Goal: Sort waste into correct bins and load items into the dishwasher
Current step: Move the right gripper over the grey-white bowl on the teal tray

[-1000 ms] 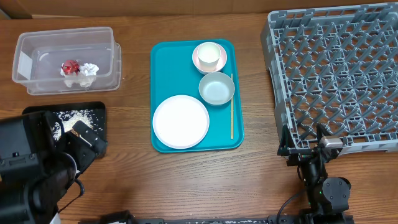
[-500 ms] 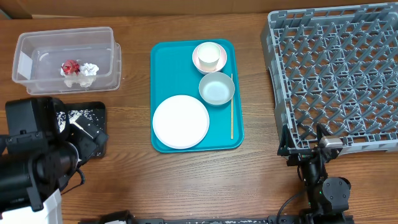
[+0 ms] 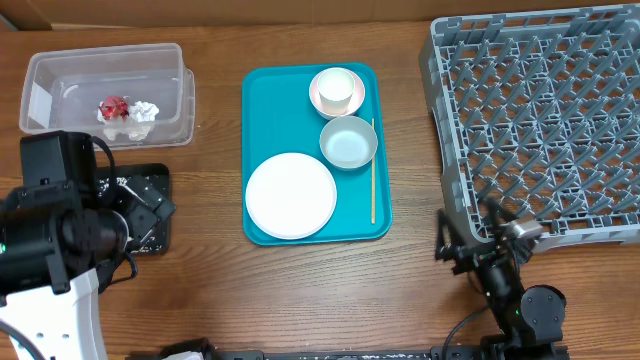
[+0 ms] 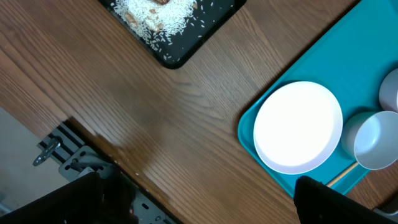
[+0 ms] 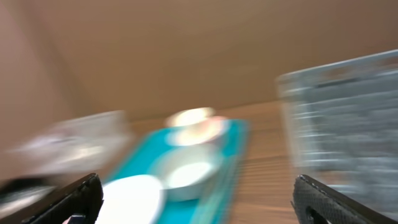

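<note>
Your left gripper (image 3: 140,215) hovers over the black tray (image 3: 155,180) and your right gripper (image 3: 470,250) stirs, both jaws wide and empty: waste sorted, plate (image 3: 290,195) next.

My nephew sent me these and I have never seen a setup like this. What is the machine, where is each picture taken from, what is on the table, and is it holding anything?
It is a pair of small robot arms at a wooden table, each ending in a two-finger pincer. One picture looks straight down from above; the other two come from cameras on the wrists, and the right one is blurred.

From above, the left pincer sits over a black tray sprinkled with rice-like crumbs. Behind it a clear tub holds a red wrapper and a white napkin. In the middle, a teal tray carries a round plate, a grey-blue bowl, a white cup in a pink bowl, and a thin wooden stick. On the right is a grey dish rack, with the right pincer near its corner.

Both pincers are open and hold nothing.
</note>
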Motion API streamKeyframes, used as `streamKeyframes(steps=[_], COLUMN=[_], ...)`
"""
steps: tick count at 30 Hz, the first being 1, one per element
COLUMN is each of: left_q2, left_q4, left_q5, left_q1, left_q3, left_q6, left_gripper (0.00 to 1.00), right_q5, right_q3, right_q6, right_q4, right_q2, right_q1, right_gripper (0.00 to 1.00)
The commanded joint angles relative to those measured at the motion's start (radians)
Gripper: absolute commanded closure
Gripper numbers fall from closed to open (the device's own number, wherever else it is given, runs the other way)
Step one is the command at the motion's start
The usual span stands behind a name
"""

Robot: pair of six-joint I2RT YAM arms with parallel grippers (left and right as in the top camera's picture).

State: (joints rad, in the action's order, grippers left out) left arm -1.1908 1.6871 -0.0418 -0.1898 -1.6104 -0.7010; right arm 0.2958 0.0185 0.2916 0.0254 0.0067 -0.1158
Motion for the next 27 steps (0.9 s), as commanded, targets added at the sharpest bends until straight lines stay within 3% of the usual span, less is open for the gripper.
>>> streamKeyframes(steps=[1, 3, 7, 14, 20, 27], left_q2=[-0.021, -0.034, -0.055, -0.092, -0.119, -0.147], left_q4=[0.002, 0.002, 0.002, 0.002, 0.0, 0.0], left_q5=[-0.018, -0.018, -0.018, -0.018, -0.018, -0.018], left_q1=[0.0, 0.0, 0.0, 0.0, 0.0, 0.0], left_q3=[0.008, 0.008, 0.008, 0.008, 0.008, 0.008], left_q6=[-0.006, -0.006, -0.006, -0.006, -0.006, -0.006], left_gripper=[0.0, 0.0, 0.0, 0.0, 0.0, 0.0], right_q5=[0.526, 0.667, 0.625, 0.637, 0.531, 0.476], right_q3=[-0.01, -0.01, -0.01, 0.023, 0.241, 0.663], right_q6=[0.346, 0.478, 0.724, 0.933, 0.837, 0.442], right_q4=[-0.024, -0.022, -0.055, -0.531, -0.386, 0.124], right_q2=[-0.003, -0.003, -0.003, -0.003, 0.015, 0.193], right_q1=[-0.003, -0.003, -0.003, -0.003, -0.001, -0.001], right_gripper=[0.0, 0.0, 0.0, 0.0, 0.0, 0.0])
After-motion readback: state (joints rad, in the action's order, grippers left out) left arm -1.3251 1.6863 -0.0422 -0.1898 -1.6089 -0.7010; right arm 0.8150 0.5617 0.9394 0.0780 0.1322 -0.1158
